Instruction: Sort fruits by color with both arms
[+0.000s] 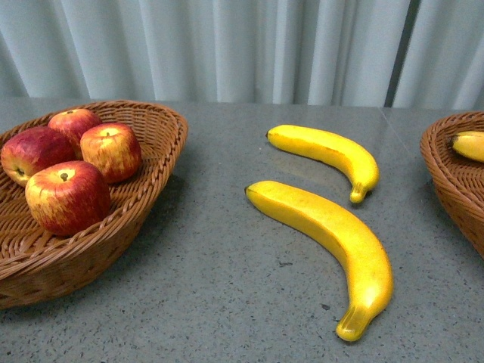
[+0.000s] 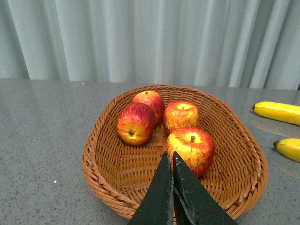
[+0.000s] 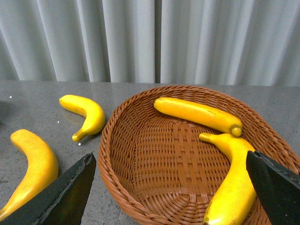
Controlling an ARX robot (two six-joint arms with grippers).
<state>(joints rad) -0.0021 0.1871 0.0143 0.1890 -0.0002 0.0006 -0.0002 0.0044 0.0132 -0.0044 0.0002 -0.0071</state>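
**Front view shows the apples done and two bananas left**

Four red apples point(image 1: 68, 197) sit together in the left basket point(image 1: 155, 121). No apple lies out on the worktop point(image 1: 227, 302), so I think the red job is finished.

Two yellow fruits are not sorted yet. The small banana point(image 1: 325, 155) lies far back on the worktop. The big banana point(image 1: 333, 242) lies nearer, close to it but not touching. Both are between the two baskets. The right basket point(image 3: 117, 140) already holds two bananas point(image 3: 197, 115), as the right wrist view shows.

The left tool point(image 2: 170, 157) is clenched tight with nothing in it. It hangs over the near rim of the left basket. The right tool point(image 3: 171, 187) is spread wide and released, holding nothing, over the near side of the right basket.

I think the right tool needs to fetch the two loose fruits and drop them in the right basket. Then the sorting would be done.
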